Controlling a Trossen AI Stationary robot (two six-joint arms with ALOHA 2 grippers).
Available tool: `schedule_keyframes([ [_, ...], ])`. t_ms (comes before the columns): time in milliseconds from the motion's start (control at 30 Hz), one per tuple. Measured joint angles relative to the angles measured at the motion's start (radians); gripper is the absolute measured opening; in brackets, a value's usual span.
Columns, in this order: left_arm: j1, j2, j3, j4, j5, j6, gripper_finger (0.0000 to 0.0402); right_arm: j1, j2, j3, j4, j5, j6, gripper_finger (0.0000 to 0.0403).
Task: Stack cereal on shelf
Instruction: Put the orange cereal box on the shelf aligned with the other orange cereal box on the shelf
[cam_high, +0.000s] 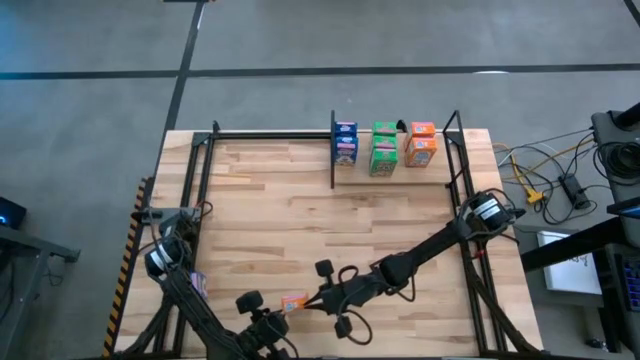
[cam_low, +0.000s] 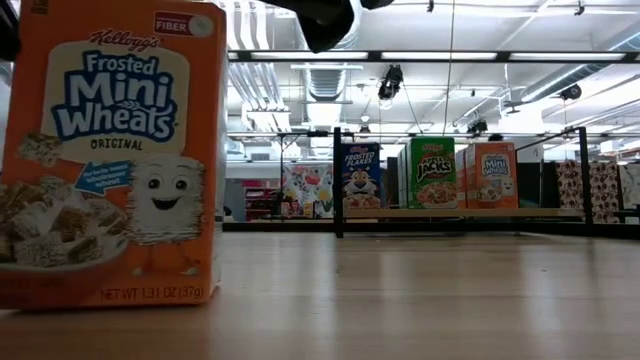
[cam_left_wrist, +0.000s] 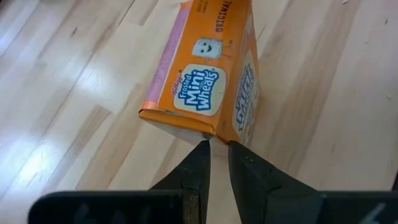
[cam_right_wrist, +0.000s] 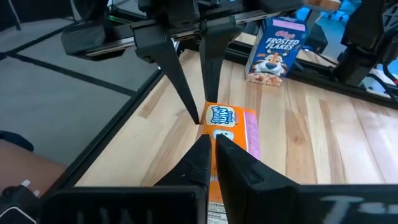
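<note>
An orange cereal box stands upright on the light wood desk, at the near edge between the two arms. The left claw sits at the box's top with its fingers nearly together, pinching a top edge. The right claw is at the same box top from the other side, its fingers pressed together — whether it nips the cardboard I cannot tell.

The box front reads "Kellogg's Frosted Mini Wheats Original", with "Fiber" in a red patch and "NET WT 1.31 OZ (37g)" at the bottom.

Far across the desk is the shelf, a thin wood board in a black frame. Boxes stand on it in three rows — blue boxes saying "Frosted Flakes", green boxes saying "Apple Jacks", and more orange Mini Wheats boxes.

One more blue Frosted Flakes box stands near the left arm's base.

Around the desk is grey floor with cables on the right.
</note>
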Motion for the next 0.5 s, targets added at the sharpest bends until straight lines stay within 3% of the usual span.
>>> schedule_keyframes([
  [200, 0.0, 0.0, 0.0, 0.008, -0.035, 0.0, 0.0041, 0.0, 0.0, 0.065, -0.101, 0.0, 0.004, 0.006],
  [500, 0.0, 0.0, -0.003, 0.011, -0.098, 0.003, 0.0041, -0.007, -0.002, 0.187, -0.325, 0.0, 0.073, 0.0199],
])
